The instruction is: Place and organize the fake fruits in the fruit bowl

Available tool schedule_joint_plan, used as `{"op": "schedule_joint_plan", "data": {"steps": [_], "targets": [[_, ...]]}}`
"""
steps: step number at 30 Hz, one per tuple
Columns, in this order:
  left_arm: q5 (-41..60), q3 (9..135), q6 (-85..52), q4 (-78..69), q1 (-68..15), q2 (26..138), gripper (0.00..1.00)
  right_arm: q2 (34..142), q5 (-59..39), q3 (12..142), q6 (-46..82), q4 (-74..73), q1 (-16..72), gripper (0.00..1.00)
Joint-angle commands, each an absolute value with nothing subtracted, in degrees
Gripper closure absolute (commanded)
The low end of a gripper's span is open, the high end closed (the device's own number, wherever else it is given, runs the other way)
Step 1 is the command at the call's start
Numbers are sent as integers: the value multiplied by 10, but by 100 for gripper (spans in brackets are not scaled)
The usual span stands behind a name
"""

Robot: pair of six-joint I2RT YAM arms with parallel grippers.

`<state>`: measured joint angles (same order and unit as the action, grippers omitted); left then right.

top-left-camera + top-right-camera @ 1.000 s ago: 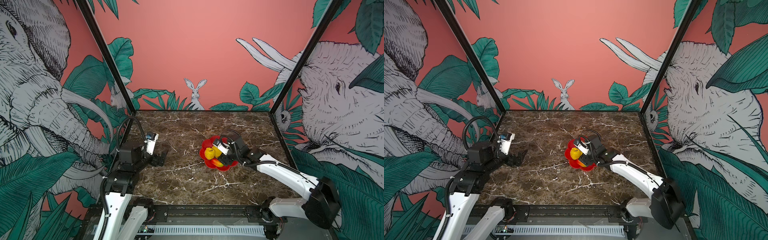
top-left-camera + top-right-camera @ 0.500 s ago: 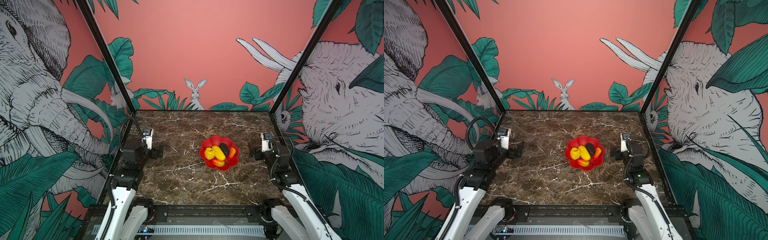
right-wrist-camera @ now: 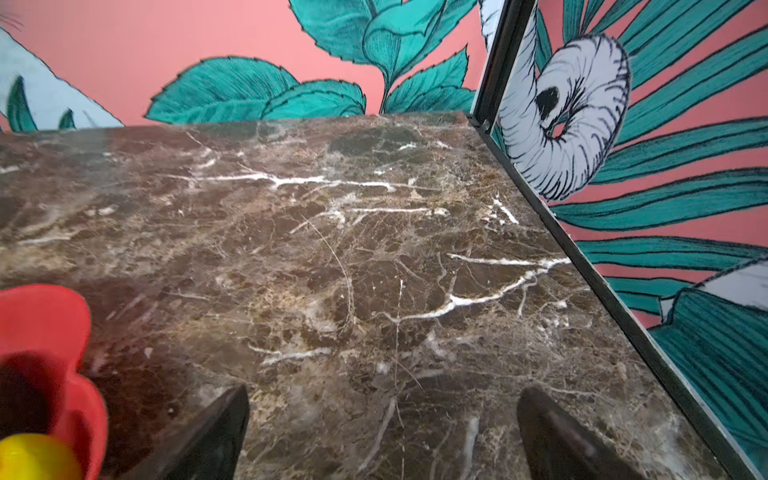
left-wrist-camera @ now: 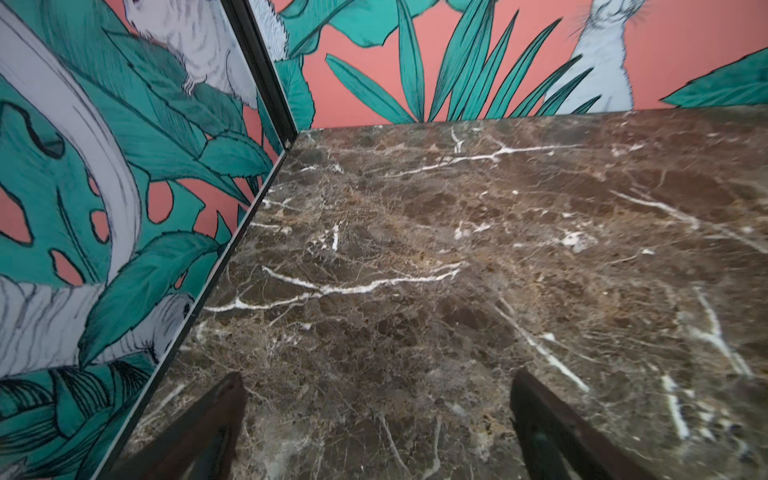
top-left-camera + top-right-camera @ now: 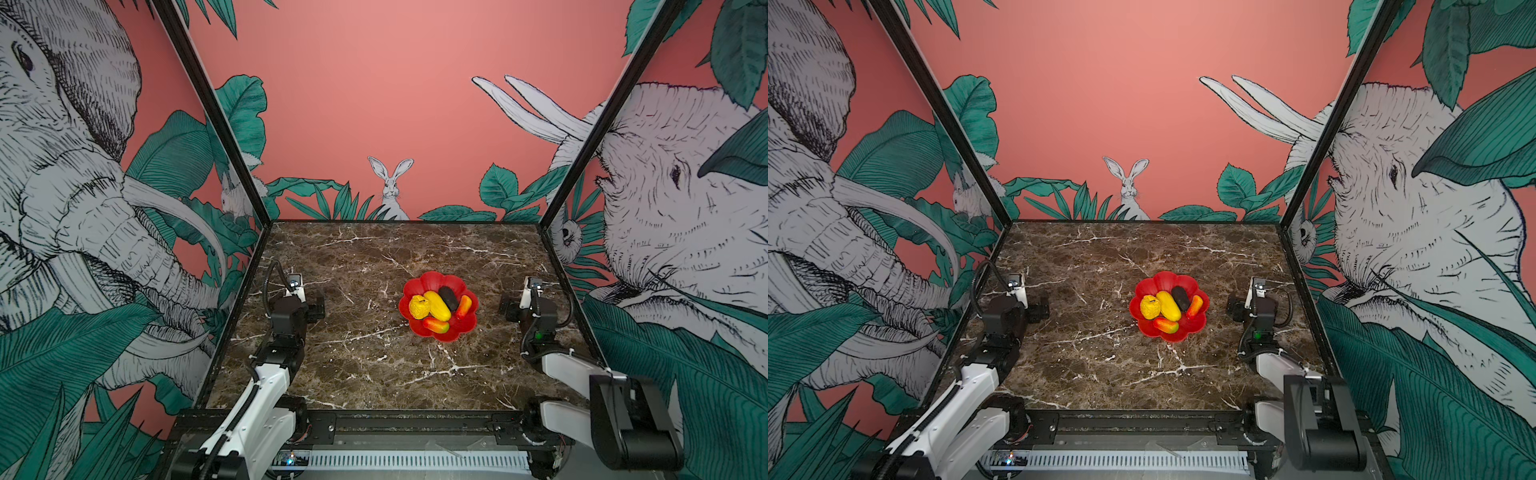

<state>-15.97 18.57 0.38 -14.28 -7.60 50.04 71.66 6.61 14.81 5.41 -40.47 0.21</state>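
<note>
The red flower-shaped fruit bowl (image 5: pixel 432 279) (image 5: pixel 1163 279) sits right of the table's middle in both top views. It holds several fake fruits: a bumpy round yellow one (image 5: pixel 419 306), a smooth oblong yellow one (image 5: pixel 437 306), a blackish oval (image 5: pixel 449 298) and two red-orange tapered pieces (image 5: pixel 464 306) (image 5: pixel 436 325). My left gripper (image 5: pixel 316 305) (image 4: pixel 376 378) is open and empty near the left wall. My right gripper (image 5: pixel 508 309) (image 3: pixel 382 392) is open and empty just right of the bowl. The right wrist view catches the bowl's rim (image 3: pixel 45 316) and a yellow fruit (image 3: pixel 33 457).
Dark marble table (image 5: pixel 374 365) enclosed by printed jungle walls on the left, back and right, with black corner posts (image 5: pixel 232 158). Bare marble lies under both pairs of fingers in the wrist views. A black rail runs along the table's front edge (image 5: pixel 395 419).
A second ago my right gripper was over the bowl among the fruits; it has drawn back to the right side. The left arm has stayed near the left wall.
</note>
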Motion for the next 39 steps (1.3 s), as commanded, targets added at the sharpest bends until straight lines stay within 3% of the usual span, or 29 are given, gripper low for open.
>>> {"op": "schedule_joint_plan", "data": {"steps": [1,9,14,21,39], "targets": [[-199,179,34,-288,-74,554,0,754,75,139,38,-547,1,0],[-153,201,76,-477,-72,777,0,900,65,147,11,-689,10,0],[-108,229,89,-518,-67,875,0,886,81,203,21,-557,10,0],[-63,235,68,-497,-40,889,0,887,67,218,13,-533,11,0],[-60,235,67,-499,-38,889,0,889,24,228,0,-516,10,0]]}}
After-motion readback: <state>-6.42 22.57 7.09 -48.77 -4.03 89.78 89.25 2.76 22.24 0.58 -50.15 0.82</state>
